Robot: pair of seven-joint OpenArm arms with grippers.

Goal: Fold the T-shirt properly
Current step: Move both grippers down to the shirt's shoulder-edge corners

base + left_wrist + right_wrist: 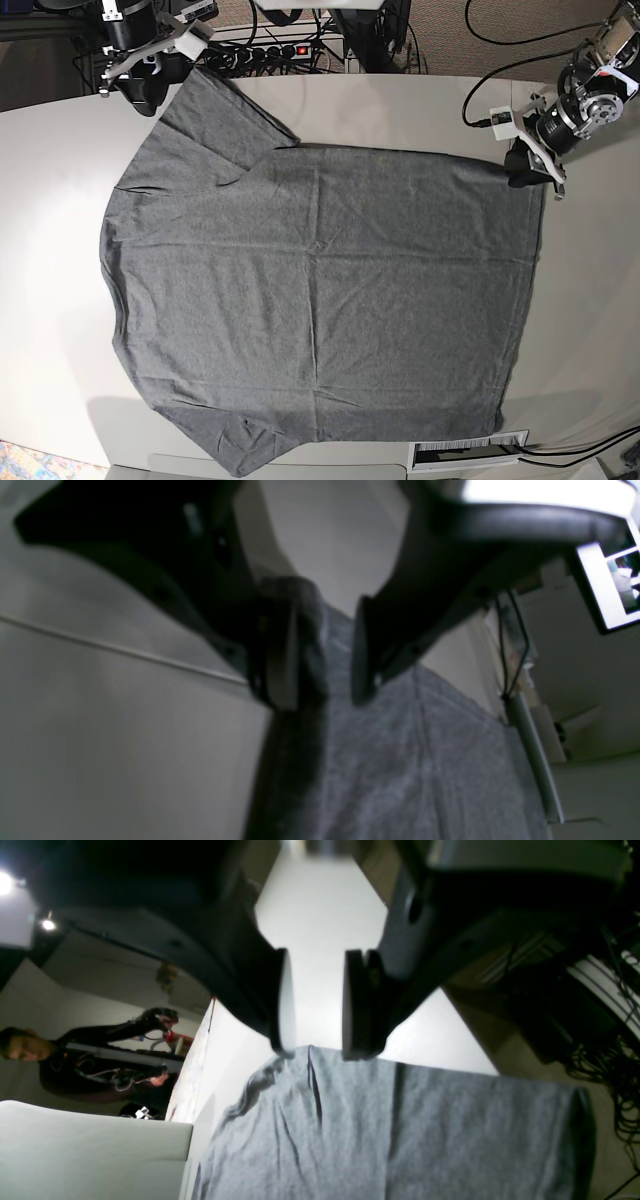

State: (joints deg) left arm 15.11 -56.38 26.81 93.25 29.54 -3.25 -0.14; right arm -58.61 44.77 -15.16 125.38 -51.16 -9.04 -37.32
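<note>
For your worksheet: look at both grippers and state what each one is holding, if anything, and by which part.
Nothing is held. The left gripper stands open above the T-shirt hem corner; the right gripper is open just above a sleeve edge.

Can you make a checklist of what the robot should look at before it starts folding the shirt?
1. T-shirt lies spread flat on the table: ok, a few wrinkles.
2. Left gripper at the hem corner, jaws apart, cloth below them and not pinched: ok.
3. Right gripper at the sleeve edge, jaws apart, nothing held: ok.
4. Both sleeves show: ok.
5. Cables stay off the shirt: ok.
6. Cloth caught under the fingers: cannot tell.
</note>
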